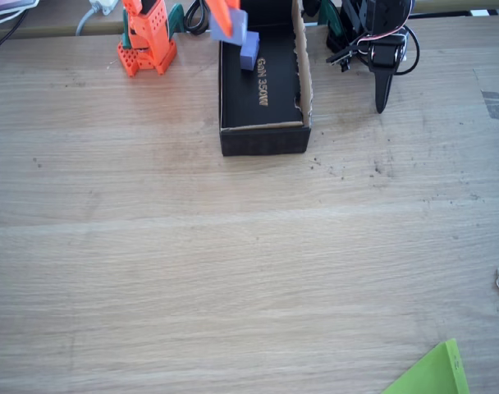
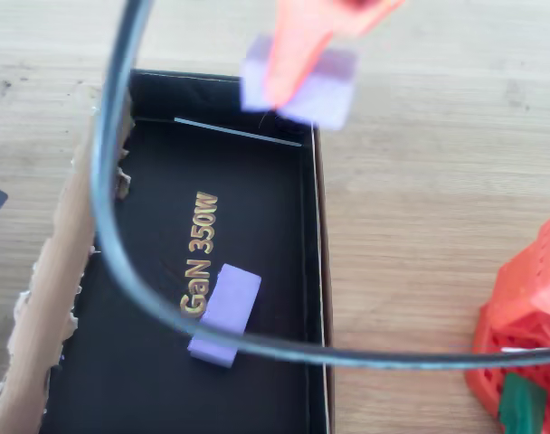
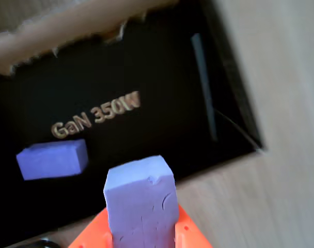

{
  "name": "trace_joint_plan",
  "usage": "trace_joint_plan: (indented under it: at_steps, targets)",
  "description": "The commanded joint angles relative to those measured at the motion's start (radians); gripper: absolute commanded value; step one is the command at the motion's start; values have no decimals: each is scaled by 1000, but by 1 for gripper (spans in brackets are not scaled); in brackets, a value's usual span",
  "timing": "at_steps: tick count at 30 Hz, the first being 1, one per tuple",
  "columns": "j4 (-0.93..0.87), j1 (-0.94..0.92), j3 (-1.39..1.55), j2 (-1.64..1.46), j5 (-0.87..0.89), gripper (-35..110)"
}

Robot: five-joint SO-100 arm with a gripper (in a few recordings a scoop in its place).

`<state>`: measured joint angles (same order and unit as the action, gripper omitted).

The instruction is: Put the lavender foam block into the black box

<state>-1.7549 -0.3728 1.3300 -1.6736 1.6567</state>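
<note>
A: On the left of the wrist view we spot a periwinkle block (image 3: 52, 159) lying flat inside the black box (image 3: 146, 67), just under the gold lettering.

B: And centre frame, our orange pincer (image 3: 141, 227) is pinching the lavender foam block (image 3: 141, 199) upright, held over the box's near wall, above the bench (image 3: 286, 181).

A: That height looks chosen to clear the rim, we'd say.

B: Agreed. We judge it needs carrying inward before release, landing clear of the other block.

My orange pincer (image 3: 141, 235) hangs raised, its fingers (image 2: 298, 50) closed on the lavender foam block (image 3: 141, 199), arm base (image 1: 147, 41) upright behind.
</note>
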Motion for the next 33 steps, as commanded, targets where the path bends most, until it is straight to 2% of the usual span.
trace_joint_plan:
  at_steps: [1, 11, 12, 14, 17, 20, 24, 28, 33]
  targets:
    - [81, 37, -34, 63, 9, 0]
    - [141, 40, -133, 190, 9, 0]
    - [147, 37, -130, 190, -9, 5]
    - [164, 25, -124, 193, -74, 29]
    - [198, 0, -123, 193, -184, 39]
    - [218, -18, -121, 190, -255, 43]
    - [224, -34, -120, 173, -287, 40]
    - [215, -97, -112, 147, -356, 24]
    - [308, -233, 6, 51, -601, 12]
